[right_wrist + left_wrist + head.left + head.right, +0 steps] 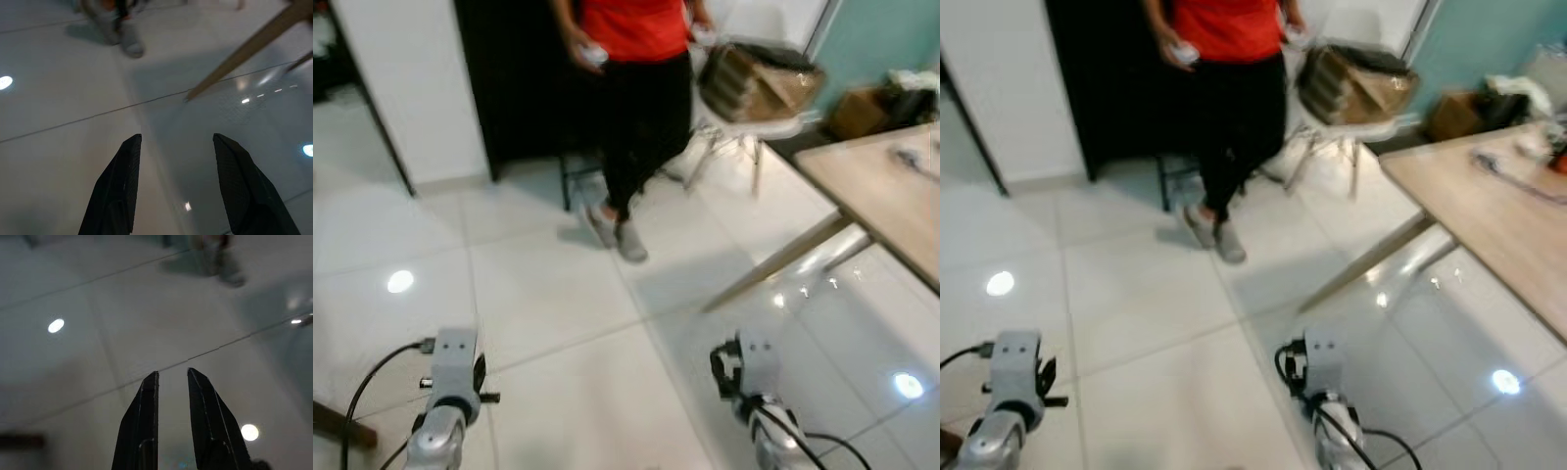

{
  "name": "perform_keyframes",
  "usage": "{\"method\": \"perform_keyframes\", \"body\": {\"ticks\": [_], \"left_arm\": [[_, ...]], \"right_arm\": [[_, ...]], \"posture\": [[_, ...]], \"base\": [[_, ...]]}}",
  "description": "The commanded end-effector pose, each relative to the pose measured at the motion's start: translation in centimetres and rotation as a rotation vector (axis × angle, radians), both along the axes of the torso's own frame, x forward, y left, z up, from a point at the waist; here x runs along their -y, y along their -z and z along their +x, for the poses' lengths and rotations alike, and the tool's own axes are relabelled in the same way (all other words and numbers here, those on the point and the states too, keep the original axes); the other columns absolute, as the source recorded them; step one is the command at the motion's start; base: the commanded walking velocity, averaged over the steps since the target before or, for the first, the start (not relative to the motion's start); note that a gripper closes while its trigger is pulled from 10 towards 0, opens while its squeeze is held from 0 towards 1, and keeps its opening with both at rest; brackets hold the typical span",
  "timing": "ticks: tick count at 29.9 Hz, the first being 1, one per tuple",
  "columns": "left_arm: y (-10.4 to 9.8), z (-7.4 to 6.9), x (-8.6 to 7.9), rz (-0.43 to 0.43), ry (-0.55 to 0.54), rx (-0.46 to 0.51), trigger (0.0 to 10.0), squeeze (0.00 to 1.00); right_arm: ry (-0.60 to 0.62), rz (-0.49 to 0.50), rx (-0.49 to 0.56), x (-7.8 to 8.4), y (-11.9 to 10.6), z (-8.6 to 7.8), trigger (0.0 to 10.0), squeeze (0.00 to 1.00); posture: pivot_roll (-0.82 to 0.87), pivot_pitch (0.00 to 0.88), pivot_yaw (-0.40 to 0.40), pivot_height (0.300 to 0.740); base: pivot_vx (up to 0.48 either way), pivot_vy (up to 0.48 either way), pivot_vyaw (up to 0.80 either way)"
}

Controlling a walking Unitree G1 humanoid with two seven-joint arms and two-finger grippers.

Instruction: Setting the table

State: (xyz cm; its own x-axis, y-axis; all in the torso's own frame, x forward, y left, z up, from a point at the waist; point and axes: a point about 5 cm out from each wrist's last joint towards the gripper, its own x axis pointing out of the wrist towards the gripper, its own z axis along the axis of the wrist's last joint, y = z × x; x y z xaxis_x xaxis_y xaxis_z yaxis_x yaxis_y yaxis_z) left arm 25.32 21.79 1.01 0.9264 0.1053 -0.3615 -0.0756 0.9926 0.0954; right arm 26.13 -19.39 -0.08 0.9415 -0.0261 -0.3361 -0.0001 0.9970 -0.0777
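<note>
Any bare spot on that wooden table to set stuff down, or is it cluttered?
The light wooden table is bare along its near edge and front corner. Its far end is crowded: a dark cable-like item and blurred small items. Both grippers, left and right, are empty over white floor tiles.

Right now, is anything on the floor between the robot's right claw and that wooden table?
Just bare white floor tile between the right gripper and the table, apart from the table's slanted leg, in the left eye view.

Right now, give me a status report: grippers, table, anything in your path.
Left gripper and right gripper both open, empty, over the tiled floor. Wooden table ahead on the right. Person standing ahead, chair beside them.
</note>
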Motion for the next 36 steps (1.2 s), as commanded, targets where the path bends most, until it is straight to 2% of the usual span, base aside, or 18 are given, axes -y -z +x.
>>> {"method": "perform_keyframes", "body": {"ticks": [1, 36], "left_arm": [[1.0, -1.03, -0.28, 0.007, -0.01, -0.044, 10.0, 0.0], [1.26, -1.2, -0.21, 0.0, -0.011, -0.05, 10.0, 0.0]], "right_arm": [[0.002, 0.01, -0.02, -0.23, 0.6, -0.59, 10.0, 0.0], [0.0, 0.011, -0.023, -0.31, 0.93, -0.84, 10.0, 0.0]], "posture": [[-0.03, 0.036, 0.014, 0.74], [-0.03, 0.052, 0.014, 0.74]], "base": [[0.0, 0.0, -0.79], [0.0, 0.0, -0.79]]}}
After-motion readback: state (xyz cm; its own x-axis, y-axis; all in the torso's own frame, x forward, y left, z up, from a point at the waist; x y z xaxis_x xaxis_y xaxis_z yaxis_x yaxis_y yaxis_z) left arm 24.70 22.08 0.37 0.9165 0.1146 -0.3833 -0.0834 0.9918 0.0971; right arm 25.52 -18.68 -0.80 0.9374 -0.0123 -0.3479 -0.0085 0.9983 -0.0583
